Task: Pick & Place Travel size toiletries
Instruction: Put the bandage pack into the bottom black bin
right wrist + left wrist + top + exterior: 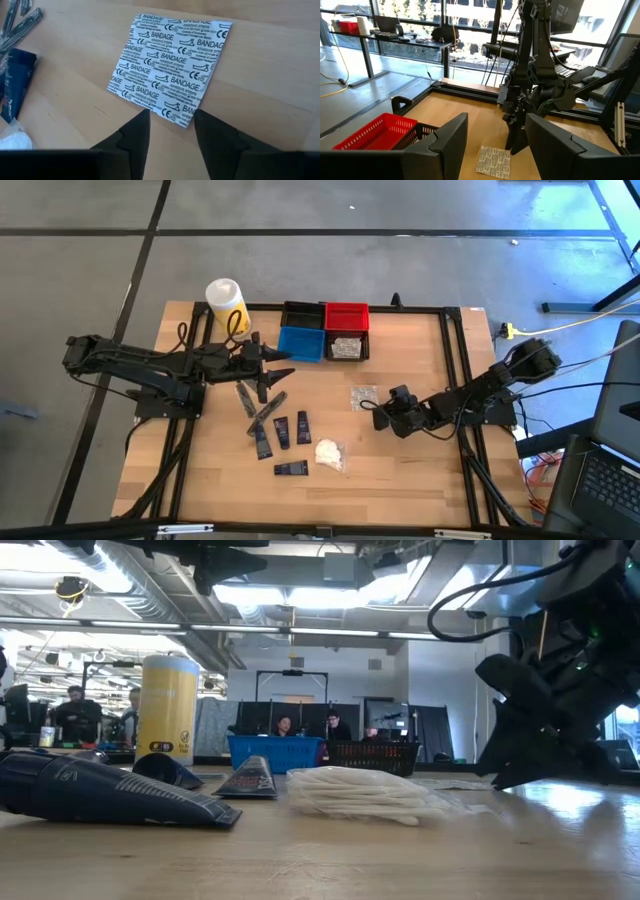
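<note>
Several flat dark tubes [282, 432] lie flat on the wooden table, and the white wad in clear wrap [329, 452] lies beside them. A printed bandage packet [170, 70] lies flat near the table's middle [364, 396]. My right gripper [172, 125] is open and low over the table. Its fingertips stand just short of the packet's nearest corner, one on either side. My left gripper [272, 380] is open and hovers over the far end of the tube group, near the blue bin [301, 343]. It touches nothing.
The red bin [347, 315], two black bins and the blue bin sit in a block at the table's far side; one black bin [346, 348] holds printed bandage packets. A yellow container [226, 302] stands at the far left. Bare wood lies toward the near edge. People sit beyond the table.
</note>
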`<state>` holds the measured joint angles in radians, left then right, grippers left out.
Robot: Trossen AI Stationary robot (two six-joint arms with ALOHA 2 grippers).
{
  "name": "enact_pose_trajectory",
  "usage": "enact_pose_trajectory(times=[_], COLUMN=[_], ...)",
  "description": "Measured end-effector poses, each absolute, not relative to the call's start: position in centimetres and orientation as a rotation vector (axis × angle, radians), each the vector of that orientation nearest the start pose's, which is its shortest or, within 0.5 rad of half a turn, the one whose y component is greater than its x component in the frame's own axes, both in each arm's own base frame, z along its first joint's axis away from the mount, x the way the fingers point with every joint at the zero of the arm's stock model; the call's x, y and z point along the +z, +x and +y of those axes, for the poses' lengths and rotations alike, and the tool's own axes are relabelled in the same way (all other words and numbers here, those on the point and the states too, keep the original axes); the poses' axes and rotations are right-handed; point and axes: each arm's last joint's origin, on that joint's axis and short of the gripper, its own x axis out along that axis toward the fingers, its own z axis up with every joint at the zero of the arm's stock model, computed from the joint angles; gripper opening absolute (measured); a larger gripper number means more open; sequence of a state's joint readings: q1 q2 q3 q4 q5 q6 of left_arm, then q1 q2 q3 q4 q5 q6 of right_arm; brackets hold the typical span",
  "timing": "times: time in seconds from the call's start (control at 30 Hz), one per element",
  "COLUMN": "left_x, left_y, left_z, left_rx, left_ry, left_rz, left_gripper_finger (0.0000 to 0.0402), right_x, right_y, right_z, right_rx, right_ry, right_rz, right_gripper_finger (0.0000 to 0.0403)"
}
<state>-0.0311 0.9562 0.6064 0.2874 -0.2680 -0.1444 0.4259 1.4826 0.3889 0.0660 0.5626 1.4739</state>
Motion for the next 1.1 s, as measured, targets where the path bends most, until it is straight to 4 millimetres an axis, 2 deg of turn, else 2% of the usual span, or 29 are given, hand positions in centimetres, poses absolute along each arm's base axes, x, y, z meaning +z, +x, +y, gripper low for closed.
enact_pose_trajectory(times=[0.27, 0.6, 1.1], left_x=[28.56, 28.56, 28.56], left_y=[21.41, 21.41, 21.41], left_z=[0.1, 0.1, 0.09], left_rx=[0.241, 0.24, 0.24], left_ry=[-0.134, -0.134, -0.134], left_rz=[0.045, 0.045, 0.045], left_gripper_finger=[0.0196, 0.0196, 0.0196], right_x=[9.63, 9.46, 9.88], right_y=[19.67, 19.46, 19.34], right_z=[7.25, 7.2, 7.15], right_rx=[-0.722, -0.731, -0.693], right_ry=[0.88, 0.865, 0.797], right_rz=[0.618, 0.648, 0.659], right_gripper_finger=[0.0108, 0.0008, 0.0001])
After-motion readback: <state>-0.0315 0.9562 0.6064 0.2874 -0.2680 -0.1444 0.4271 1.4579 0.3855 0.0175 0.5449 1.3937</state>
